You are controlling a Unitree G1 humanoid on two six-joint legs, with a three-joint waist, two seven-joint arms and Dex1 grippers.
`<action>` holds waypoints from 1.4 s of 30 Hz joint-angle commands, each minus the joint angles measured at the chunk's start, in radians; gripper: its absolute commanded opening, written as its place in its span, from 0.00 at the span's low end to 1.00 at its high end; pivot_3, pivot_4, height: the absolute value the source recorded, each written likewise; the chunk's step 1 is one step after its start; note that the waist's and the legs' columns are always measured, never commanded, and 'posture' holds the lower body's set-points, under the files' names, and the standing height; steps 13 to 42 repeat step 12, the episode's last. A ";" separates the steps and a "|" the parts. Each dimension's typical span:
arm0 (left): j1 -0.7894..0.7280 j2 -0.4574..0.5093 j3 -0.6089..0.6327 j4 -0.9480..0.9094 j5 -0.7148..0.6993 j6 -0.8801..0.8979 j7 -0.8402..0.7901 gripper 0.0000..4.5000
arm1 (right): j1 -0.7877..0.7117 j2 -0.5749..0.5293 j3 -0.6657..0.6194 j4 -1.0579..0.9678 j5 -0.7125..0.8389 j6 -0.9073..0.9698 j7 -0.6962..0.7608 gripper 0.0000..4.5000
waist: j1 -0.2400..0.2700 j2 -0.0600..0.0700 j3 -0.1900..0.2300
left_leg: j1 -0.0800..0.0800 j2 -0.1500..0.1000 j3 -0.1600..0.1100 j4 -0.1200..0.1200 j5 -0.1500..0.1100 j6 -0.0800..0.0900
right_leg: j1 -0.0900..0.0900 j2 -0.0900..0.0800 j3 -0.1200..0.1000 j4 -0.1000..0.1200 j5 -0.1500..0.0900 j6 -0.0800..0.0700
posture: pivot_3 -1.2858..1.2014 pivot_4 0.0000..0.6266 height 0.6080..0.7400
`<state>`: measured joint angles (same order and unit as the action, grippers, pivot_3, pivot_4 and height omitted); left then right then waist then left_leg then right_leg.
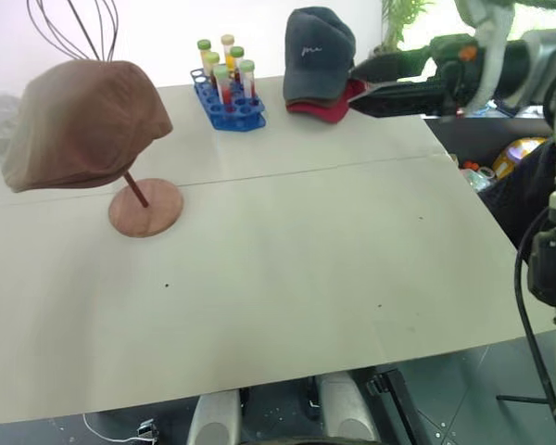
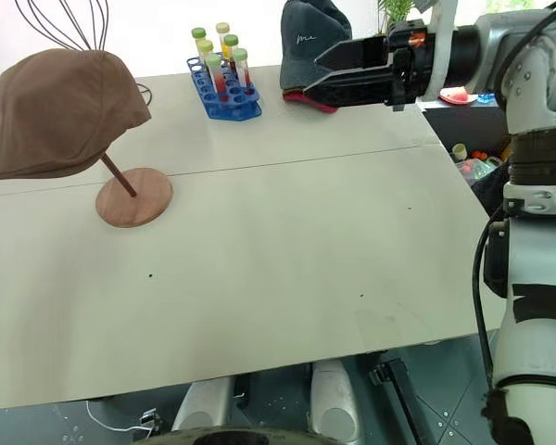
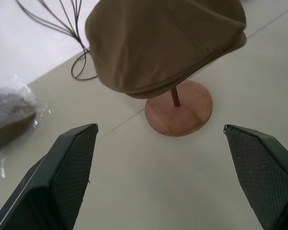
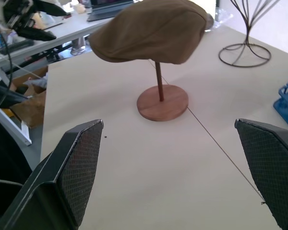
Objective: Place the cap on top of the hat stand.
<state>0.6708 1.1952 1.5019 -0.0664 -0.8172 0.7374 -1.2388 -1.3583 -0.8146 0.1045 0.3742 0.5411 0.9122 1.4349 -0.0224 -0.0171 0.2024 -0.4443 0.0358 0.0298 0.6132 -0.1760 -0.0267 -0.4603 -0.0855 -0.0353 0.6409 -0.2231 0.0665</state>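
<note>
A: Head views?
B: Right gripper (image 2: 317,79) reaches level across the upper right, jaws apart, empty. Cap (image 1: 79,125) sits on the stand (image 1: 145,206), upper left of the table (image 1: 334,260).
A: Left wrist?
B: Left gripper (image 3: 173,177) spread wide, empty; cap above it.
A: Right wrist?
B: Fingers (image 4: 77,167) wide; desks upper left.

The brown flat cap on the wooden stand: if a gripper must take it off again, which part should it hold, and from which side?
Probably the drooping edge of the brown soft fabric flat cap, taken from below and outside, one finger under, one on top. The crown is broad and rounded, so fingers would slip there. The reddish-brown wooden hat stand has a thin slanted rod, so lift gently.
</note>
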 commanded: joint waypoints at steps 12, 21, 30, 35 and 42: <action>-0.112 0.446 0.132 0.701 0.362 -0.084 -0.376 0.98 | -0.031 -0.065 -0.064 -0.054 0.014 0.000 0.066 1.00 | -0.009 -0.001 0.000 | -0.001 0.005 0.008 -0.002 -0.006 -0.006 | -0.001 -0.003 -0.004 -0.009 0.003 -0.001 | 0.52 0.24 0.91; -0.112 0.446 0.132 0.701 0.362 -0.084 -0.376 0.98 | -0.031 -0.065 -0.064 -0.054 0.014 0.000 0.066 1.00 | -0.009 -0.001 0.000 | -0.001 0.005 0.008 -0.002 -0.006 -0.006 | -0.001 -0.003 -0.004 -0.009 0.003 -0.001 | 0.52 0.24 0.91; -0.112 0.446 0.132 0.701 0.362 -0.084 -0.376 0.98 | -0.031 -0.065 -0.064 -0.054 0.014 0.000 0.066 1.00 | -0.009 -0.001 0.000 | -0.001 0.005 0.008 -0.002 -0.006 -0.006 | -0.001 -0.003 -0.004 -0.009 0.003 -0.001 | 0.52 0.24 0.91; -0.112 0.446 0.132 0.701 0.362 -0.084 -0.376 0.98 | -0.031 -0.065 -0.064 -0.054 0.014 0.000 0.066 1.00 | -0.009 -0.001 0.000 | -0.001 0.005 0.008 -0.002 -0.006 -0.006 | -0.001 -0.003 -0.004 -0.009 0.003 -0.001 | 0.52 0.24 0.91; -0.112 0.446 0.132 0.701 0.362 -0.084 -0.376 0.98 | -0.031 -0.065 -0.064 -0.054 0.014 0.000 0.066 1.00 | -0.009 -0.001 0.000 | -0.001 0.005 0.008 -0.002 -0.006 -0.006 | -0.001 -0.003 -0.004 -0.009 0.003 -0.001 | 0.52 0.24 0.91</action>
